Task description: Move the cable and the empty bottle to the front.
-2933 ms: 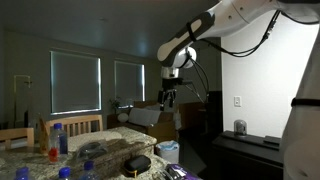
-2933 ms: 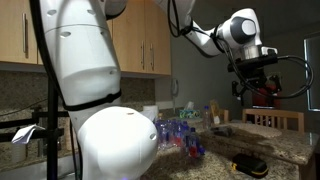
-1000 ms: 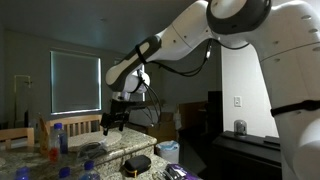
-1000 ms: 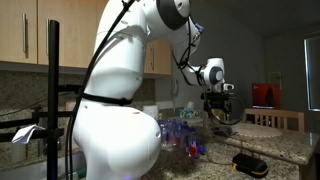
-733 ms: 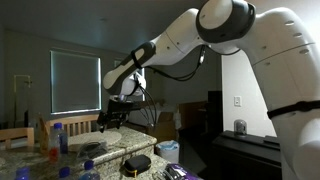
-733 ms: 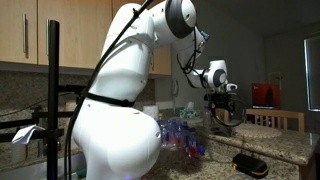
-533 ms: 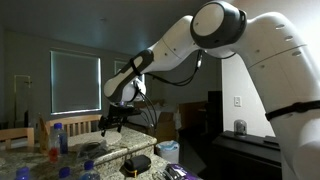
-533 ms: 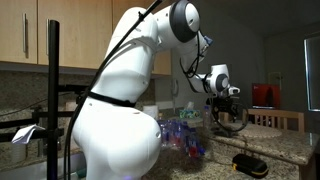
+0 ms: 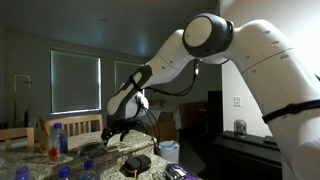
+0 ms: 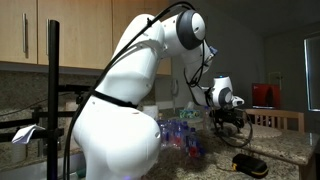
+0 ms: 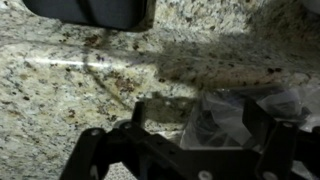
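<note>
Low in the wrist view, the gripper is hanging with jaws apart above the clear bottle. The bottle is sitting off-centre, so closing here is probably risking squirting it sideways.

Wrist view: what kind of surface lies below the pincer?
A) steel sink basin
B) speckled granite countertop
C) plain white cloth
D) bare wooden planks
B: the wrist view looks down on a speckled granite countertop, mottled beige with dark flecks. No wood, cloth or sink shows.
</note>
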Tool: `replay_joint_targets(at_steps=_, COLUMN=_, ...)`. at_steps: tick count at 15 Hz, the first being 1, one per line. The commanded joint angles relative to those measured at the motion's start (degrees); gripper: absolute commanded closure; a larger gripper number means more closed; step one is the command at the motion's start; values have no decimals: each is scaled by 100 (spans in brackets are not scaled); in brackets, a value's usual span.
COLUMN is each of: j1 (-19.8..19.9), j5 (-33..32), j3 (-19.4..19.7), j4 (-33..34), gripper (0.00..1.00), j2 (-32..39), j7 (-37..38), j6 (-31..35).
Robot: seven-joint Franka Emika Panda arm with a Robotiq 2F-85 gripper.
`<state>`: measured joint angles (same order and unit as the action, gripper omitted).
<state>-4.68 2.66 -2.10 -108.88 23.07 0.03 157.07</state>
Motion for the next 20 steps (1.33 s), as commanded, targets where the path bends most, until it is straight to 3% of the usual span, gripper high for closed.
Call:
replay_joint_targets(at_steps=1, j1=-10, j5=112, j3=-126, j4=-157, gripper=0, j2=-156, j7=239, j6=667)
replay_joint_targets(at_steps=5, j1=-122, j5=44, j3=-236, j4=72, gripper=0, j2=20, j7=290, j6=793)
replay_joint_targets(at_steps=11, j1=-899, j5=-855, j3=668, j4=240, gripper=0, j2=781, j7=1065, j6=981)
replay_joint_targets(at_steps=15, j1=-1226, j5=-998, j3=1098, j4=496, gripper=0, j2=1162, j7=1413, j6=941)
replay_joint_targets(at_steps=17, j1=-1295, j5=-984, j3=1174, j4=596, gripper=0, j2=1217, j7=1412, j6=840)
replay_joint_targets(at_steps=20, j1=-1105, j5=-776, j3=912, j4=705, gripper=0, j2=1160, j7=1215, j6=672)
